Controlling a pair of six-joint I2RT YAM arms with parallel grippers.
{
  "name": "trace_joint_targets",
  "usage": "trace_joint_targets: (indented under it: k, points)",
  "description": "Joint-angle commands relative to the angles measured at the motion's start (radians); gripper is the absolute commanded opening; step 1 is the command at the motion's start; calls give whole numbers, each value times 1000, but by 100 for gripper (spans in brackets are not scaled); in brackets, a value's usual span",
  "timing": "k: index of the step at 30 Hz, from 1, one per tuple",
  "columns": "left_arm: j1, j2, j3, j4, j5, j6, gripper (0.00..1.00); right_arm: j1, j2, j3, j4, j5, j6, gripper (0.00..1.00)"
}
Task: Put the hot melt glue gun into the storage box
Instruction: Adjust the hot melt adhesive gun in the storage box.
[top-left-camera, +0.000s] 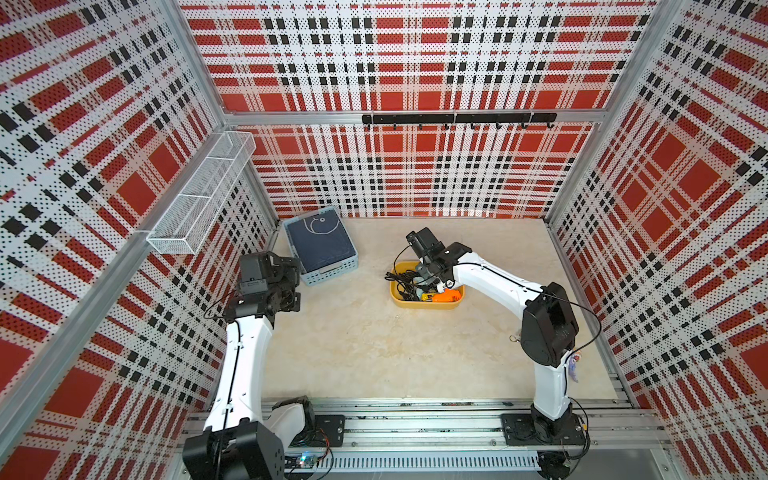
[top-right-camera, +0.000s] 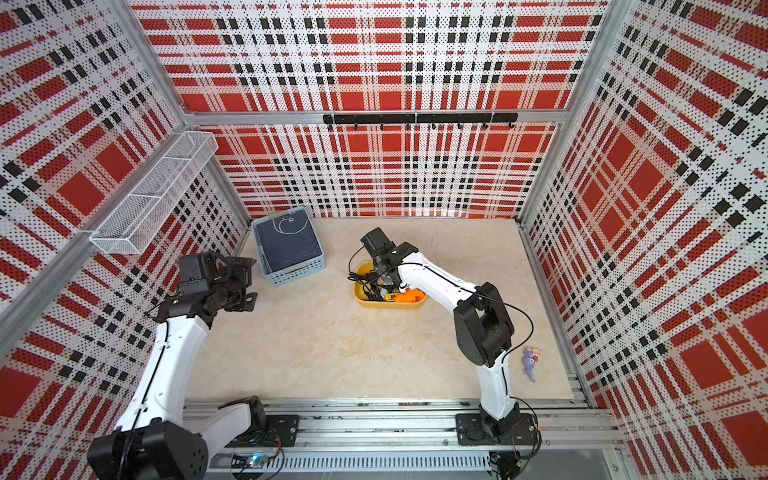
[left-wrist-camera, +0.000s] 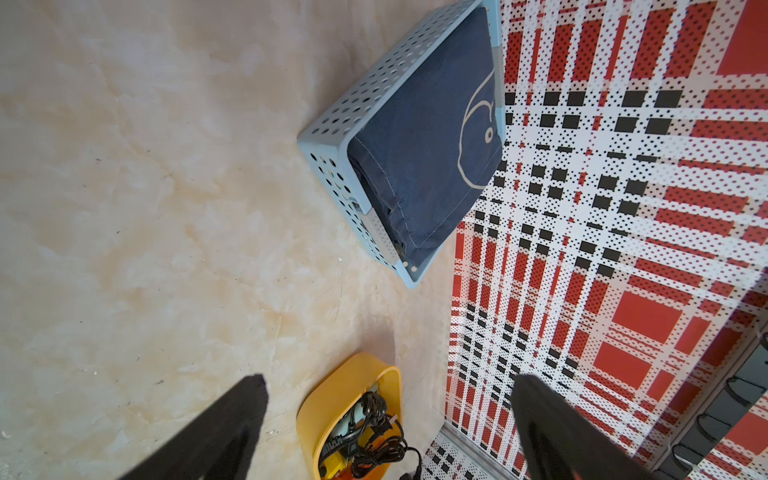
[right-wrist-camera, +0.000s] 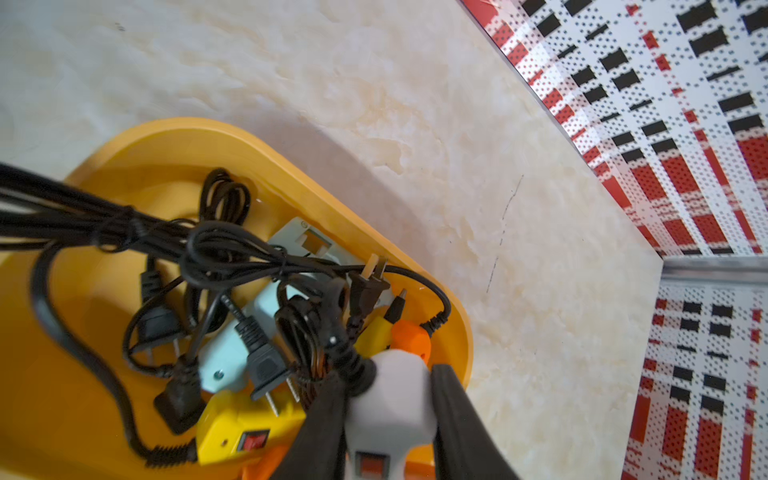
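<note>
— Red, black and white plaid walls (top-left-camera: 415, 62) close in a pale marbled surface (top-left-camera: 374, 353). Where is the storage box?

— Mid-surface, toward the right arm's side: the yellow storage box (top-left-camera: 428, 305) sits with a tangle of black cords (right-wrist-camera: 232, 249) spilling over its rim.

— And the hot melt glue gun?

— A white hot melt glue gun (right-wrist-camera: 390, 415) is pinched by its handle in the right claw (right-wrist-camera: 386, 374), one black finger (right-wrist-camera: 324, 415) pressed to each side, low over one end of the box. Whether it touches the bottom I cannot tell.

— Anything else in there?

— A yellow glue gun (right-wrist-camera: 232, 428), an orange one (right-wrist-camera: 411, 336) and a pale blue one (right-wrist-camera: 232, 353) lie among the plugs.

— The other arm?

— The left claw (left-wrist-camera: 388, 379) hangs over bare surface with its fingers spread wide, gripping nothing, well apart from the box.

— Behind it?

— A pale blue perforated basket (top-left-camera: 328, 276) filled with folded dark blue fabric (top-left-camera: 320, 245) stands in the far corner. A white wire-mesh rack (top-left-camera: 199, 191) hangs on the side wall, a black hook rail (top-left-camera: 457, 119) on the back. A small purple toy (top-right-camera: 531, 361) lies beside the right arm's base.
</note>
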Motion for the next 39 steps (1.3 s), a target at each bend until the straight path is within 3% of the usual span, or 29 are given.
trace_joint_targets:
  k: [1,5,12,18,30,39]
  points:
    - [14,1,30,-4,-5,24,98,-6,-72,49,-90,-210,-165,0]
    - [14,2,32,-2,-2,28,98,-5,-123,-5,-114,-359,-304,0]
    - [14,10,36,-3,3,37,98,-2,-87,-56,-128,-448,-479,0]
    - [11,11,35,-2,8,42,98,10,27,29,-106,-460,-527,0]
    - [14,-20,-1,-3,20,30,98,-3,143,36,-41,-438,-608,0]
    - [14,10,18,-1,19,35,98,-56,157,66,-30,-456,-608,21]
